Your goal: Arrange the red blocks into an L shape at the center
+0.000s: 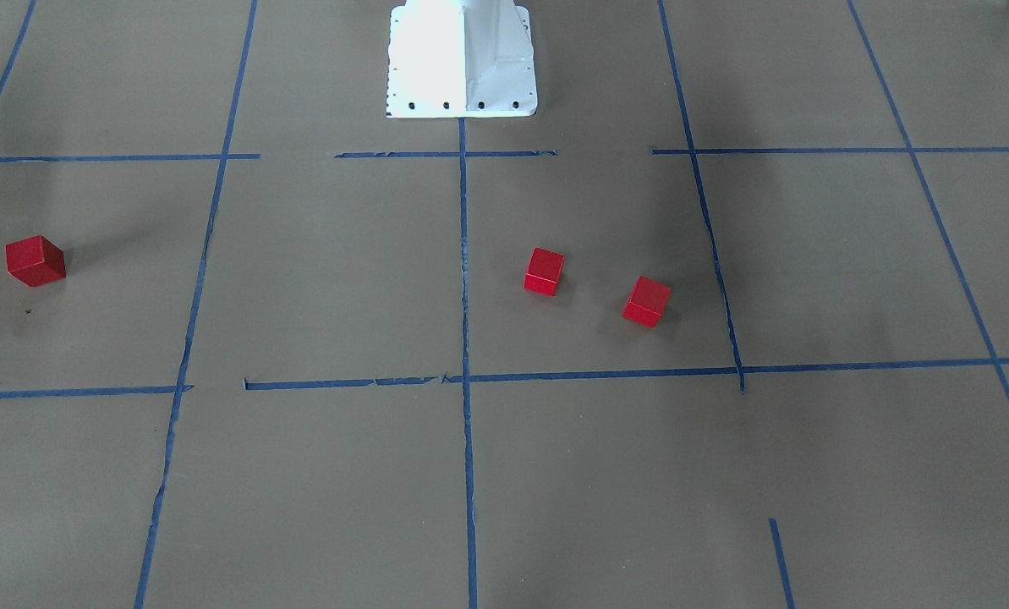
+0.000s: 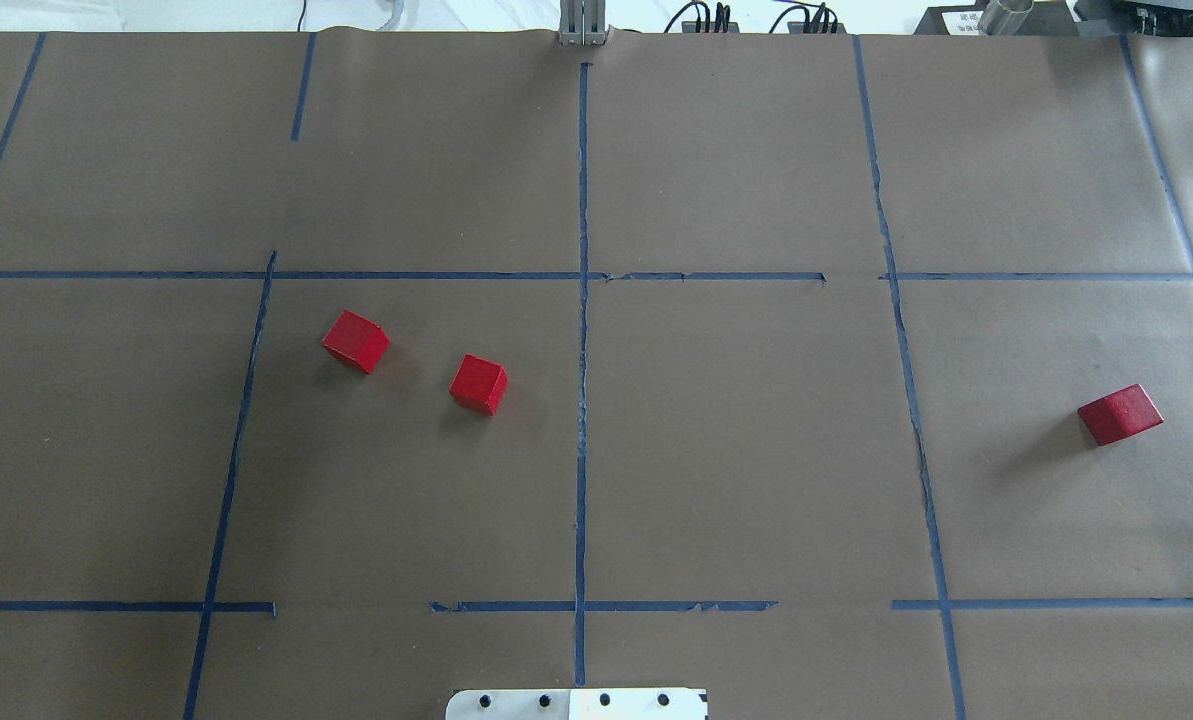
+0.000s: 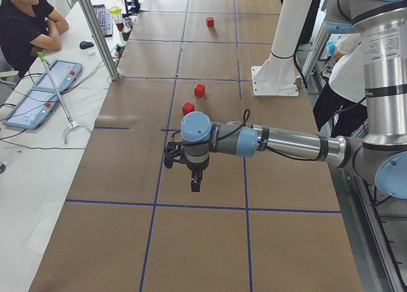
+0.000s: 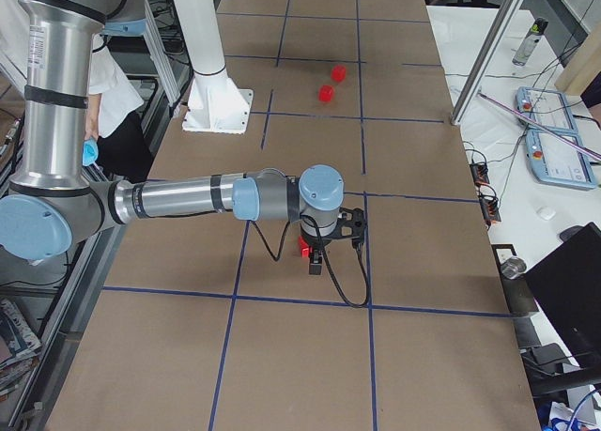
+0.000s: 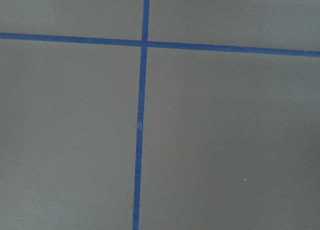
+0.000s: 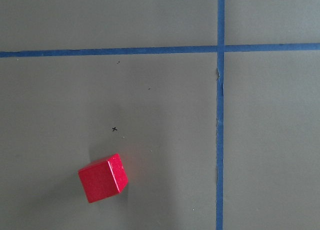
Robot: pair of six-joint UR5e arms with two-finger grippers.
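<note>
Brown paper (image 2: pixel 1056 150), blue tape grid. Left of the tape line (image 2: pixel 582 480), in the center (image 2: pixel 736 440), the first red block (image 2: pixel 356 340) and second red block (image 2: pixel 479 384) sit near each other, not touching. Far right lies the third red block (image 2: pixel 1119 414), by the right gripper (image 4: pixel 316 262). Over bare paper hangs the left gripper (image 3: pixel 196 180). Fingers parted or closed? Cannot tell on either.

One red block (image 4: pixel 303 247) is partly hidden behind the right gripper (image 4: pixel 316 264), whose jaw gap cannot be made out, and the white base (image 2: pixel 576 704) is cut off by the overhead edge.
</note>
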